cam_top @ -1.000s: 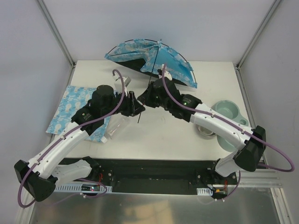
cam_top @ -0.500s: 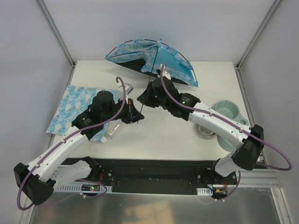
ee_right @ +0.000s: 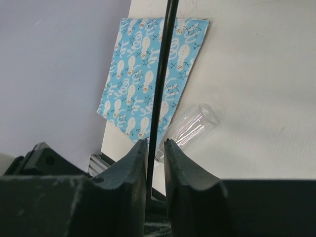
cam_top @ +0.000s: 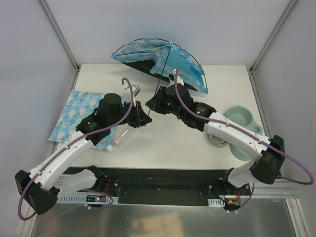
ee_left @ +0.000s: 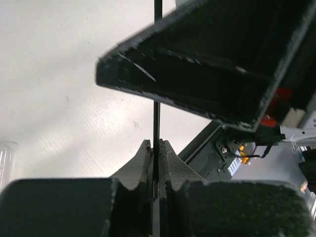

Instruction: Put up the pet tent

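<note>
My left pincer [ee_left: 156, 144] is pressed together on a thin black pole [ee_left: 156, 121]; the pole runs straight up from between its fingertips and passes behind the dark, blurred body of my other pincer. My right pincer [ee_right: 155, 144] is closing on a black pole too. Its tips flare a little, and the pole slips down into the narrow slot between them. From above, the two pincers sit just beside each other near the middle of the white table [cam_top: 173, 143], left nearer me, right a bit farther back.

The pet tent [cam_top: 183, 68] is at the far edge of the table, its blue printed fabric spread in a lopsided fan with dark lining showing underneath. A pole slants from its top down toward my pincers.

A light-blue printed mat [cam_top: 79, 114] lies flat at the left, with a clear plastic tube [ee_right: 190, 129] near it. A teal double bowl [cam_top: 243, 120] sits at the right edge.
</note>
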